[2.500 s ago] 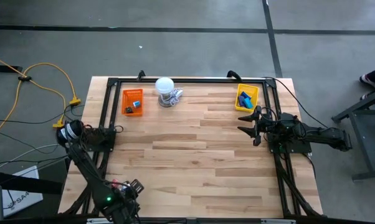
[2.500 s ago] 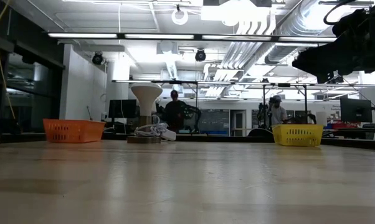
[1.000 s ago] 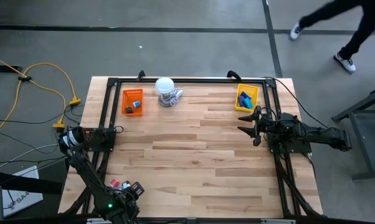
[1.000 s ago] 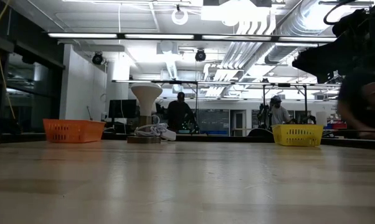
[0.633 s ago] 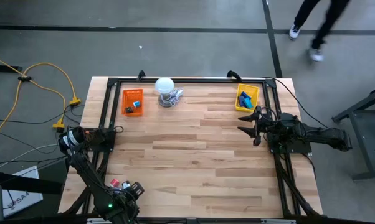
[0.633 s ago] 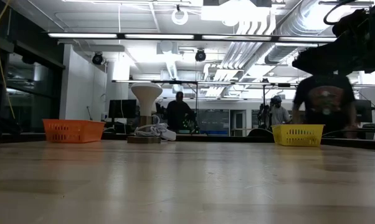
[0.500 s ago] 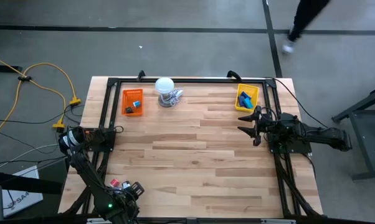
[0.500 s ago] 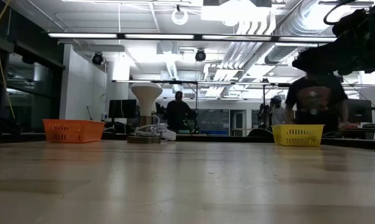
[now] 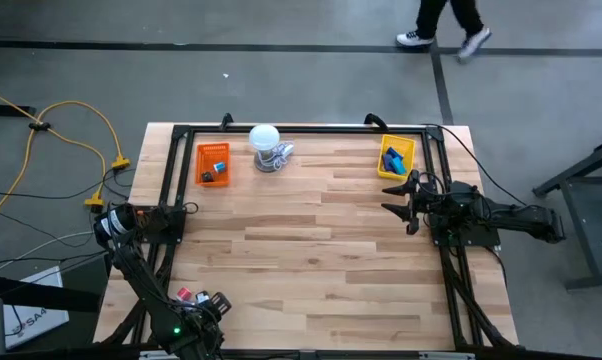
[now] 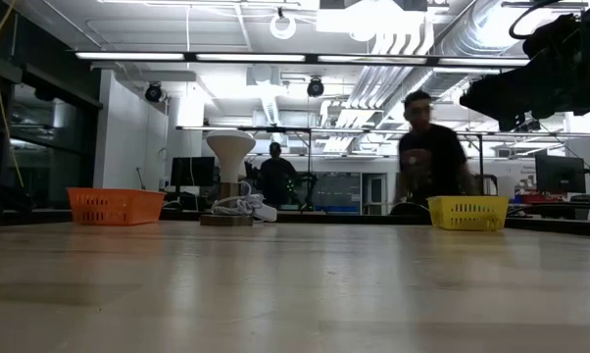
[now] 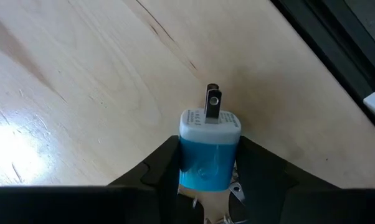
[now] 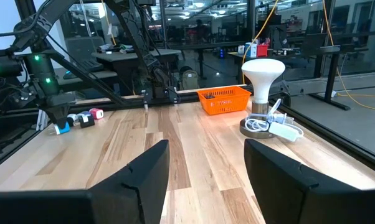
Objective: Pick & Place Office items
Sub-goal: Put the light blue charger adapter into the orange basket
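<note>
Down at the near-left corner of the worktop (image 9: 311,260), the left gripper (image 11: 207,163) has its two dark fingers pressed against the sides of a blue-and-white plug adapter (image 11: 208,151), metal prongs pointing away from the wrist, and it sits just above the bare wood, so that gripper is clamped on the adapter. Seen from across the worktop, the same blue piece (image 12: 62,127) shows at the tip of the left arm, with a black bit and a red-and-white bit (image 12: 95,114) lying just beside it on the wood. From above, the left gripper (image 9: 196,301) is right at the near-left edge, the red bit close by it. On the other side, the right gripper (image 9: 405,198) hovers near the right edge, fingers spread wide and holding nothing, just short of the yellow tray (image 9: 396,157). That tray sits at the far-right corner with several blue blocks (image 9: 394,156) inside it. The orange tray (image 9: 213,163) is at the far left, holding a blue piece and a dark piece. Between the trays, nearer the orange one, stands the white round-topped lamp (image 9: 266,146) with a coiled white cord at its base. A person (image 10: 430,164) is passing behind the yellow tray.
</note>
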